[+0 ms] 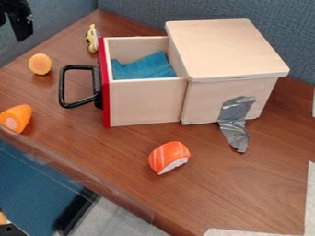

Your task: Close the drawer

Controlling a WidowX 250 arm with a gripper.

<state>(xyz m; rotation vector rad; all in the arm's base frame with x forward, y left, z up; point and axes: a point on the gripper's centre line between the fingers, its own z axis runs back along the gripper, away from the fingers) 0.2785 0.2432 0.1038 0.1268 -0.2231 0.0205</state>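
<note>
The wooden drawer [144, 99] stands pulled out to the left from its box [227, 48], with a blue cloth [144, 67] lying inside. Its red front [105, 87] carries a black handle [78, 67] that points left. The gripper [14, 22] hangs at the upper left corner of the view, partly cut off by the edge, up and to the left of the handle and apart from it.
Left of the drawer are a round orange piece [40, 63] and an orange carrot piece [16, 118]. A yellow toy [92, 38] lies behind its front, salmon sushi [169, 157] before it. Grey tape [235, 122] holds the box.
</note>
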